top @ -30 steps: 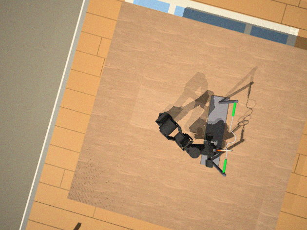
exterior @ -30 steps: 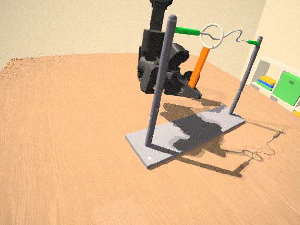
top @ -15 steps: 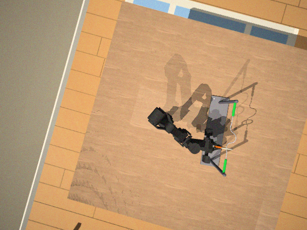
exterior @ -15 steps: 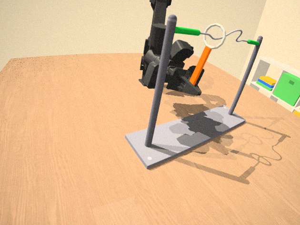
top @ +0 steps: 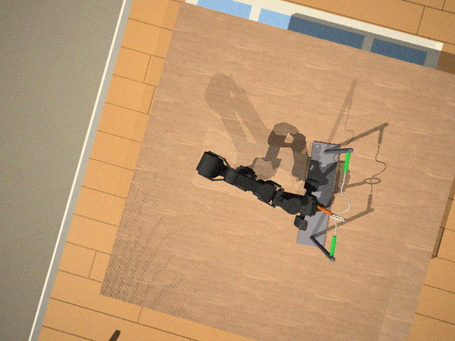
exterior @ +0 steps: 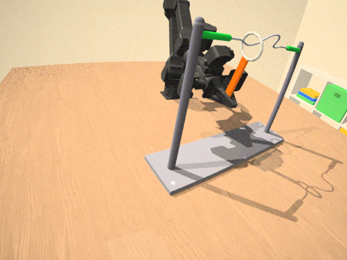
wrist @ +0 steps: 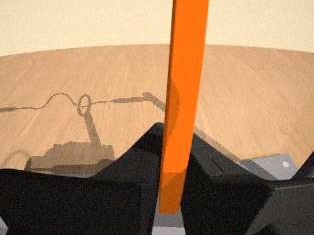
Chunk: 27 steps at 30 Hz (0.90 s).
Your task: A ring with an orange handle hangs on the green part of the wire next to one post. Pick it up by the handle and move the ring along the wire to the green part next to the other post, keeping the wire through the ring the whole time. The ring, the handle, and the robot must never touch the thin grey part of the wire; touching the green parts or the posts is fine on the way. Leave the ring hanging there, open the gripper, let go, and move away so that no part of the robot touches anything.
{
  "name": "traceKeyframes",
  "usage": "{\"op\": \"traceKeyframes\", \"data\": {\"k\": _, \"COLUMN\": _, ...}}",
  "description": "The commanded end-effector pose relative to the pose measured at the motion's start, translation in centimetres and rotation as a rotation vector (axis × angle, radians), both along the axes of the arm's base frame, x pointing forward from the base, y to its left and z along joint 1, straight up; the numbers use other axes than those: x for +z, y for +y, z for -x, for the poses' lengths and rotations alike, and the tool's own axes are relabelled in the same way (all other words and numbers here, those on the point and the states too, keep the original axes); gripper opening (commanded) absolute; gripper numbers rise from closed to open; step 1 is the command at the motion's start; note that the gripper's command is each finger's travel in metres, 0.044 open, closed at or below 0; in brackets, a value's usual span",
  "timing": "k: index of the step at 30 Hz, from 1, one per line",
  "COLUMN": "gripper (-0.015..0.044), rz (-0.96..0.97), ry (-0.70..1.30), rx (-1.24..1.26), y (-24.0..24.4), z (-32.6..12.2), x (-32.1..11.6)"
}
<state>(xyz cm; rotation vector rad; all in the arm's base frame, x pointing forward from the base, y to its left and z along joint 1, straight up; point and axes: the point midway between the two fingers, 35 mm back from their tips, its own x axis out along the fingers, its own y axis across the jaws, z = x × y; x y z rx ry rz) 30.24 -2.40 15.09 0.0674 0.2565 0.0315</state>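
Observation:
My gripper [top: 317,206] [exterior: 230,97] [wrist: 167,130] is shut on the lower end of the orange handle [top: 325,210] [exterior: 237,76] [wrist: 186,83]. The handle slants up to the white ring [exterior: 252,59], which is around the thin grey wire [exterior: 237,38] [top: 349,204]. The ring is beyond the inner end of the near green part [top: 333,245] [exterior: 217,36], on the grey stretch. The far green part [top: 347,162] [exterior: 292,49] is at the other post. Whether ring and wire touch, I cannot tell. The ring is out of the wrist view.
The near post [top: 322,248] [exterior: 186,92] and far post [top: 337,150] [exterior: 285,87] stand on a grey base plate [top: 310,238] [exterior: 162,161]. The arm is on the handle side of the wire, partly over the plate. A shelf [exterior: 301,77] stands beyond the table.

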Motion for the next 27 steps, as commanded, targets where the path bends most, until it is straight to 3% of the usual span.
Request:
{"op": "traceKeyframes", "data": {"k": 1, "gripper": -0.015, "rz": -0.075, "ry": 0.044, "rx": -0.05, "y": 1.3, "z": 0.4, "x": 0.5}}
{"op": "traceKeyframes", "data": {"k": 27, "gripper": -0.015, "rz": -0.63, "ry": 0.418, "rx": -0.243, "y": 9.5, "z": 2.7, "x": 6.3}}
